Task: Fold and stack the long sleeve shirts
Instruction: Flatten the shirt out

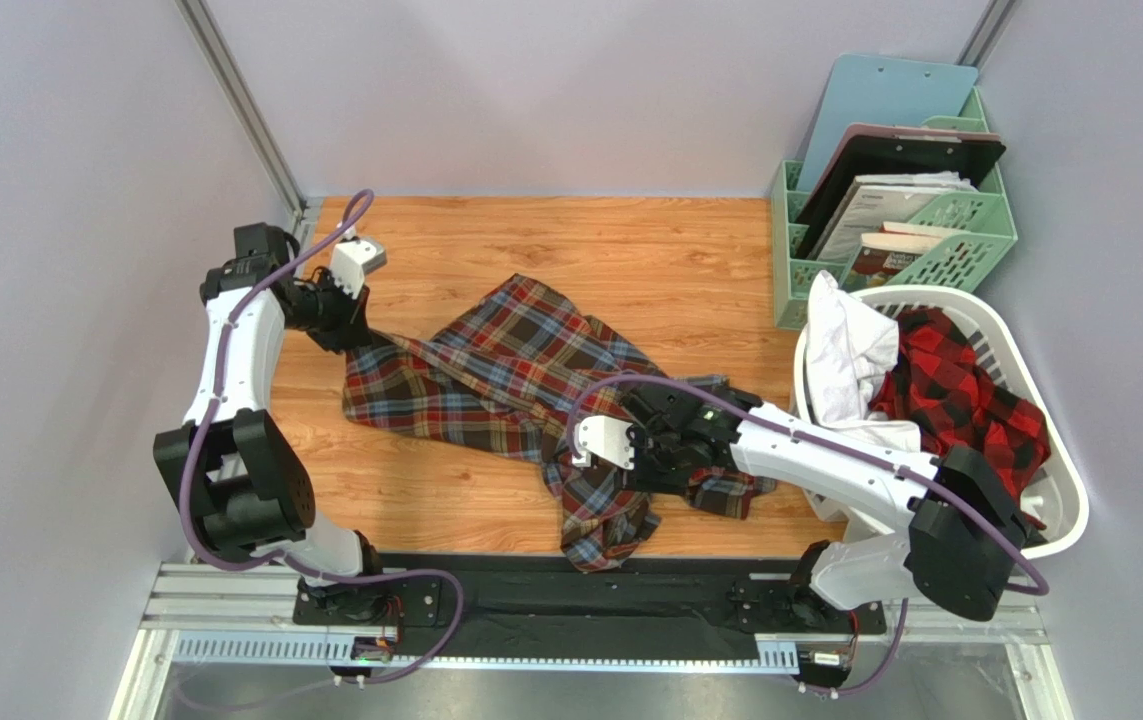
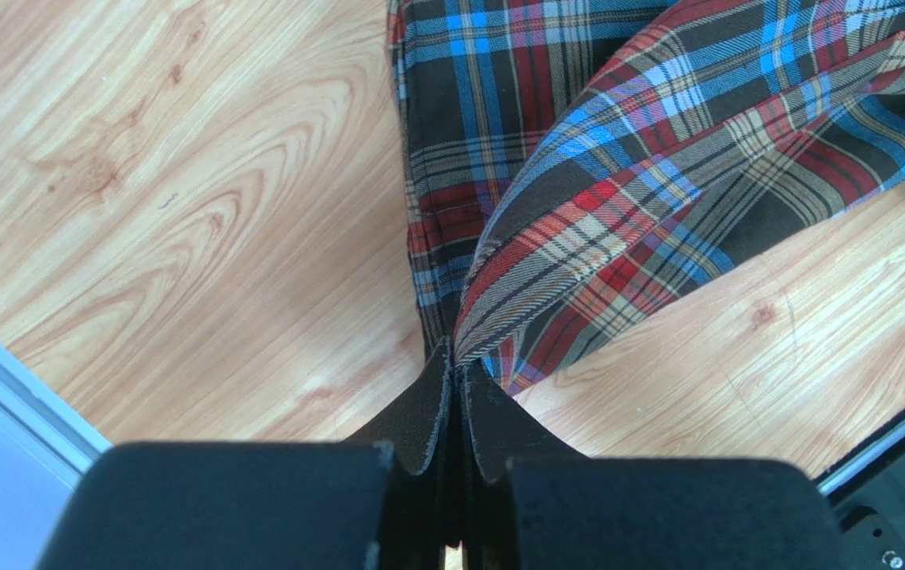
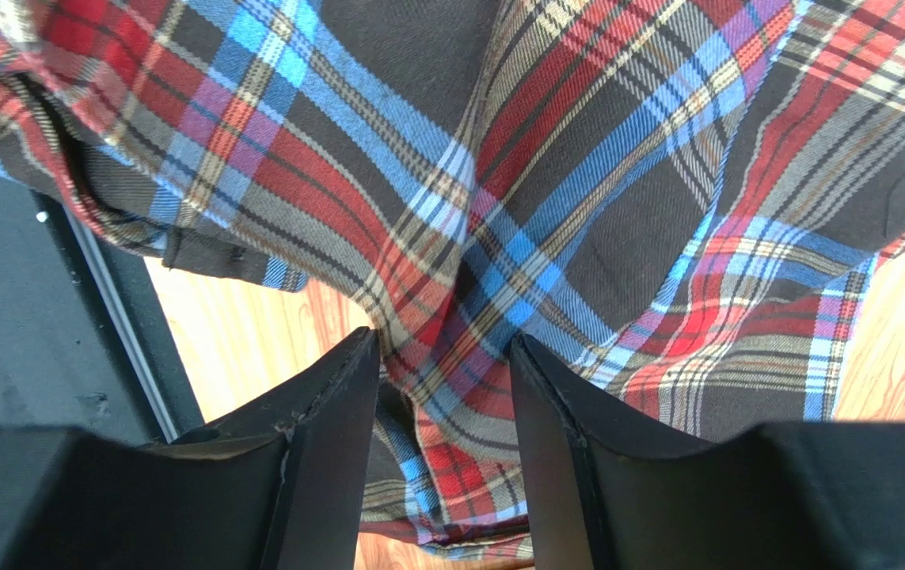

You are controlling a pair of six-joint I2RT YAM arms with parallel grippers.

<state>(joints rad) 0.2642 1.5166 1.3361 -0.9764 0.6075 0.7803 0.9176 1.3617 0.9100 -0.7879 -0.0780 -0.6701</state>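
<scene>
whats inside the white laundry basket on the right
In the white laundry basket lies a crumpled red-and-black check shirt, with a white garment draped over the left rim. Anything beneath them, and the basket's floor, is covered.

Left gripper (image 2: 457,354) has jaws pressed together; right gripper (image 3: 439,350) has jaws parted, both arms extended.
</scene>
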